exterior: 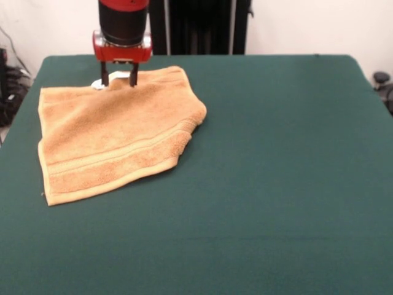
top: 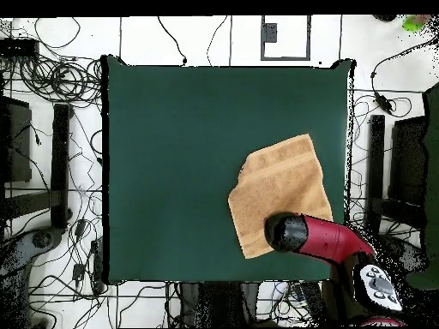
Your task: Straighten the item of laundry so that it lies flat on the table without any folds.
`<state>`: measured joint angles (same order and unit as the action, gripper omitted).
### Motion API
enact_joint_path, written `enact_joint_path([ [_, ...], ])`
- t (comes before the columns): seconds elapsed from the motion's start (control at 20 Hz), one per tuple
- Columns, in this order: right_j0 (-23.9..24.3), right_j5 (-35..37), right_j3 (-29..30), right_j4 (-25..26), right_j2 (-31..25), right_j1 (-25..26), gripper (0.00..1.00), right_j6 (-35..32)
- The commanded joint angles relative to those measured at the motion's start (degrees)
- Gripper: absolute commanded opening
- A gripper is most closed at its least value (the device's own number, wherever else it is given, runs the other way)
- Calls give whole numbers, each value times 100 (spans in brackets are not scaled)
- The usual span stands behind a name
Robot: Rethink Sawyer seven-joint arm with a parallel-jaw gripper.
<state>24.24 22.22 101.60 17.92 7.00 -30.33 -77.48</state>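
Observation:
The tan-orange towel [exterior: 116, 135] lies at the table's [exterior: 276, 184] far left in the front view. Its border bands run along the near edge, and its right side is bunched into a fold [exterior: 195, 115]. A small white tag [exterior: 98, 84] shows at its far edge. My gripper [exterior: 118, 78] is over that far edge with its two dark fingers apart and the tips at the cloth. In the overhead view the towel [top: 283, 180] lies near the table's [top: 171, 154] right edge. The arm [top: 296, 233] covers the towel's lower part and hides the gripper.
The black pedestal [exterior: 196, 24] stands behind the table's far edge. Cables and equipment [top: 51, 103] lie on the floor around the table. The table's left edge [exterior: 24, 98] runs close to the towel in the front view.

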Motion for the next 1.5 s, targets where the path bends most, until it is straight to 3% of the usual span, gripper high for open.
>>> enact_joint_path([
  [0.05, -89, 689, 364, -489, -631, -443, 100, -827],
  [0.5, -226, 712, 516, -543, -527, -643, 100, -918],
  [0.8, -844, 669, -338, -717, -304, 75, 100, -1478],
  [1.15, -1902, 14, -1303, -1474, 547, 1048, 100, -2659],
  [1.3, -1995, -203, -1503, -1720, 580, 1325, 100, -2566],
  [1.5, -1635, -818, -1896, -1849, 135, 1896, 100, -2081],
])
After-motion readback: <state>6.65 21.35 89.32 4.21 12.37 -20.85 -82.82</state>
